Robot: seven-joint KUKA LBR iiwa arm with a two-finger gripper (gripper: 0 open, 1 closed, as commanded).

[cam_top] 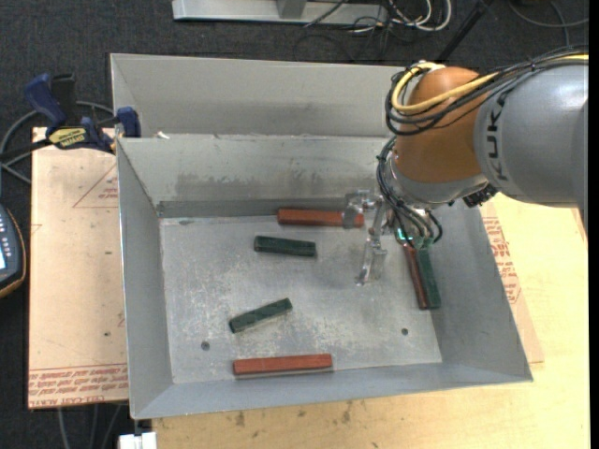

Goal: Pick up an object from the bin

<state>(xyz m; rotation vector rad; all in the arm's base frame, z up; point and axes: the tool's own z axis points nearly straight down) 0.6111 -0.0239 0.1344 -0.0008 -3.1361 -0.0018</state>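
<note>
Gripper [367, 273] is seen low over bare floor of the bin [140, 251], near a red bar [309, 217] at the back wall; spread or pressed together cannot be told.

Six short flat bars, loose on the floor of the grey bin [187, 279].

Far red-brown bar [309, 217]: along the foot of the far wall, right of centre.

Far green bar [285, 246]: just near of it, nearly parallel.

Slanted green bar [261, 315]: left of centre.

Near red-brown bar [283, 365]: along the near wall.

Right green bar [429, 271] and right red-brown bar [420, 290]: side by side at the right wall, pointing near to far.
</note>
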